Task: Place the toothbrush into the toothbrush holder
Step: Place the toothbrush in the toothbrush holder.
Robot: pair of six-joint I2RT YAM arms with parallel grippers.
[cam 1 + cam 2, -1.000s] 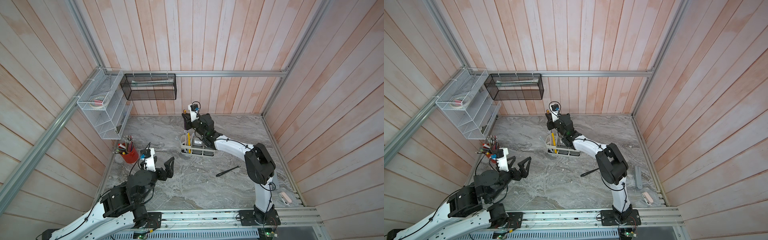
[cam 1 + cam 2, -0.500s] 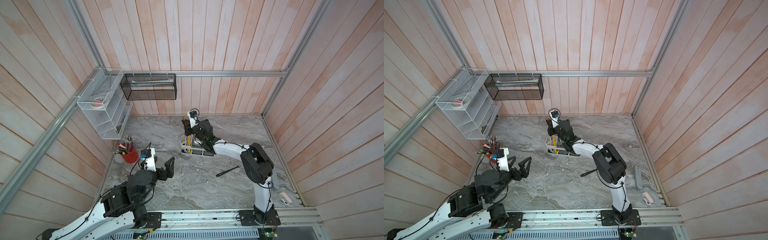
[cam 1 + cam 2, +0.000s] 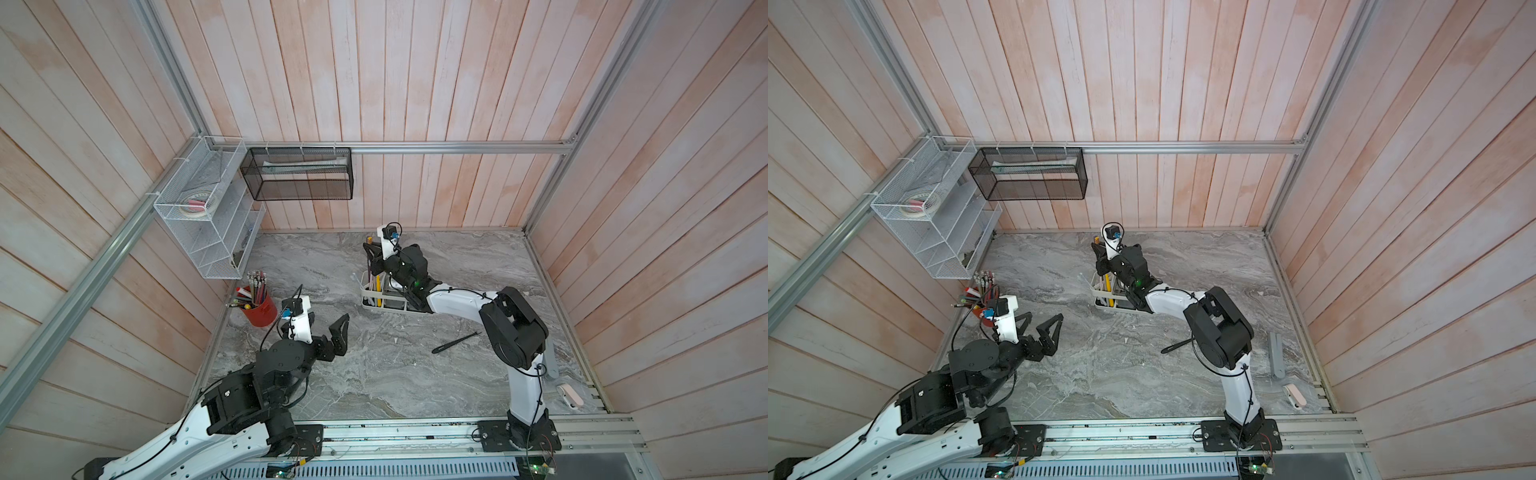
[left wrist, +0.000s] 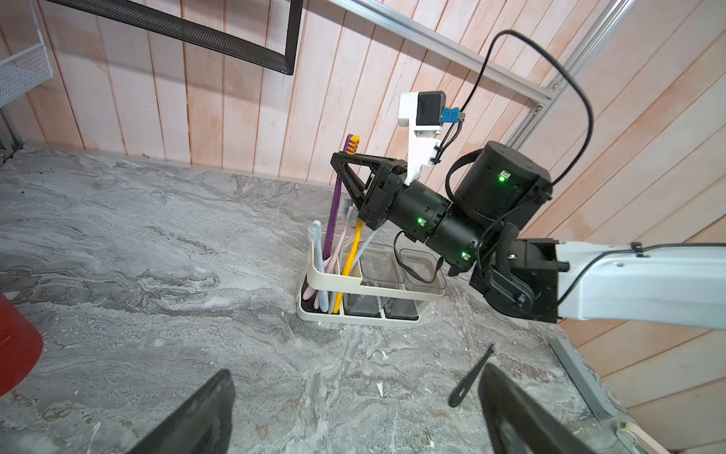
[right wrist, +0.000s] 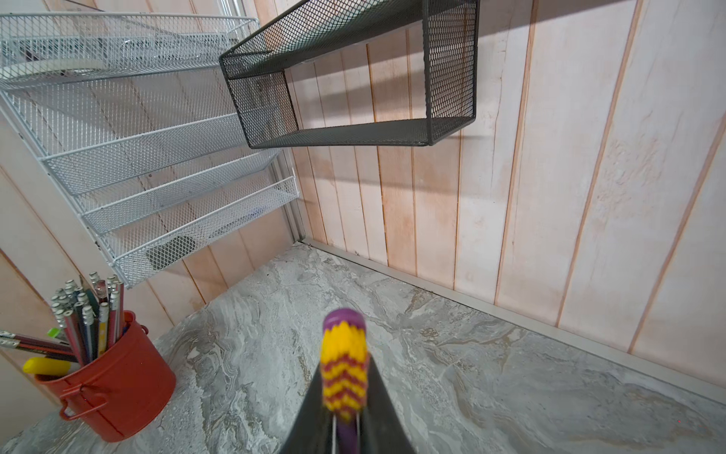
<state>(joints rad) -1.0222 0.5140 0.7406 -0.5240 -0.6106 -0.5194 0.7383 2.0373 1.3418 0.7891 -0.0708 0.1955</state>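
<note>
Left wrist view: right claw flanks the toothbrush standing in the toothbrush holder; grip unclear. Left claw gapes, well apart.

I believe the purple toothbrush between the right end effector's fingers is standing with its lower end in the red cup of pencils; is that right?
Not quite: its lower end is in the toothbrush holder, in the slotted end section beside other brushes. The left wrist view shows the purple toothbrush standing there between the fingers of the right end effector.
</note>
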